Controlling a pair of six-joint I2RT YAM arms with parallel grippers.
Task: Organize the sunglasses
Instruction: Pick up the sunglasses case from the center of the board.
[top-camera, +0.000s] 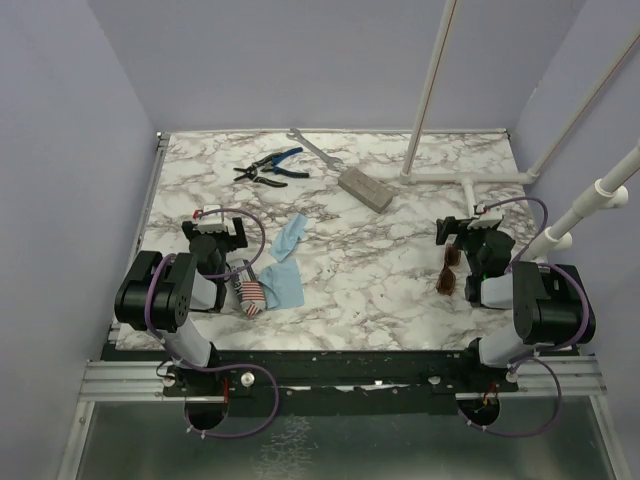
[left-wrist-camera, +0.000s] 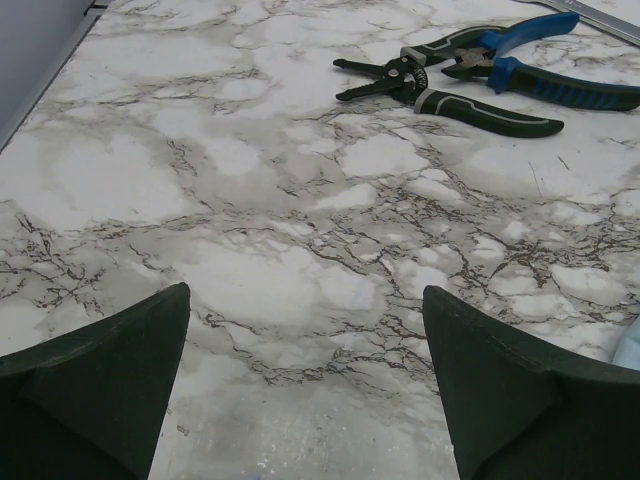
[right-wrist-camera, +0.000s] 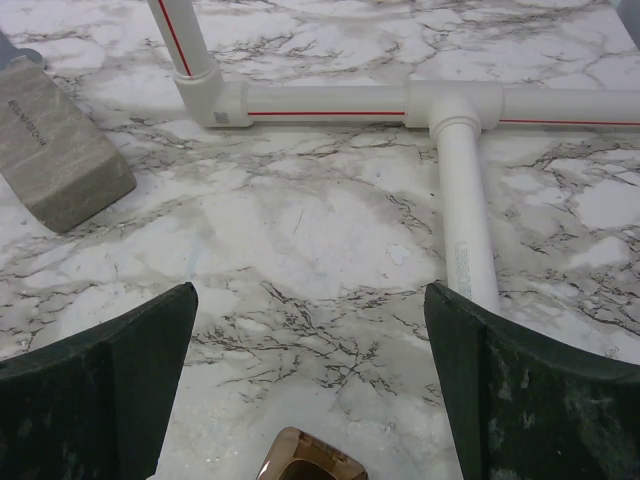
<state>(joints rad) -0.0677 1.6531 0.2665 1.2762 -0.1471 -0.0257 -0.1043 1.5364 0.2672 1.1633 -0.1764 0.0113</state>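
The left jaws gape wide above the marble tabletop, holding nothing, with the pliers lying well ahead of them. The right jaws stand just as wide and empty. The sunglasses lie on the tabletop close under them, untouched, one amber lens showing between the fingers.

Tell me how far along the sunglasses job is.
Nothing looks done: the sunglasses lie loose on the table, apart from the grey case and blue cloth. Nothing is in hand: the left end effector and right end effector are both open and empty. The whole job is left.
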